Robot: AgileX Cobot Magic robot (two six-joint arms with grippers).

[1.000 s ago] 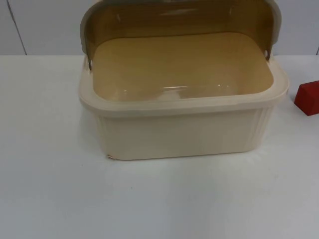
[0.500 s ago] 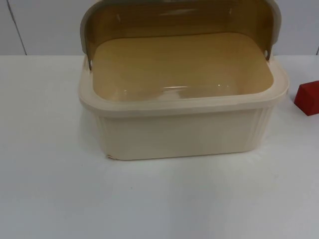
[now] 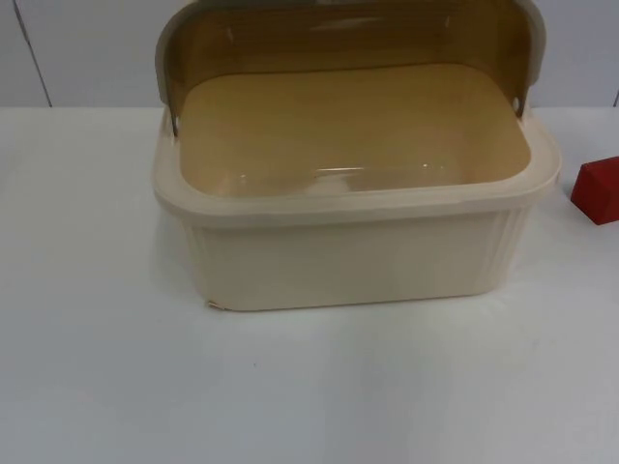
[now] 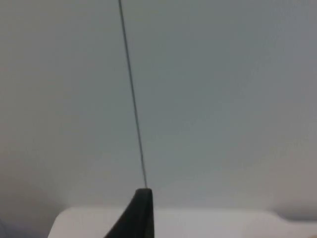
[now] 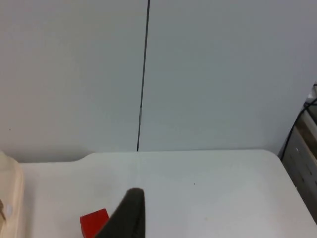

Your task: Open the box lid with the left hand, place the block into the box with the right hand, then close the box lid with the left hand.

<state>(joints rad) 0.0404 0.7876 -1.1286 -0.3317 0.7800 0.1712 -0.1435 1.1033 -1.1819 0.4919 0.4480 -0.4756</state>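
A cream plastic box (image 3: 358, 253) stands mid-table, and its amber see-through lid (image 3: 348, 37) is swung up at the back. The tan inside of the box holds nothing. To the right of the box a red block (image 3: 598, 189) lies on the table, partly cut off at the picture's edge. In the right wrist view the red block (image 5: 94, 223) lies well below and beyond my right gripper (image 5: 130, 215), which is open and holds nothing, with the box rim (image 5: 9, 198) further off. My left gripper (image 4: 140, 214) faces the partition wall above the table's far edge.
The grey partition wall (image 5: 208, 74) with its vertical seam closes off the back of the white table (image 3: 309, 387). A dark shelf unit (image 5: 303, 141) stands past the table's corner in the right wrist view.
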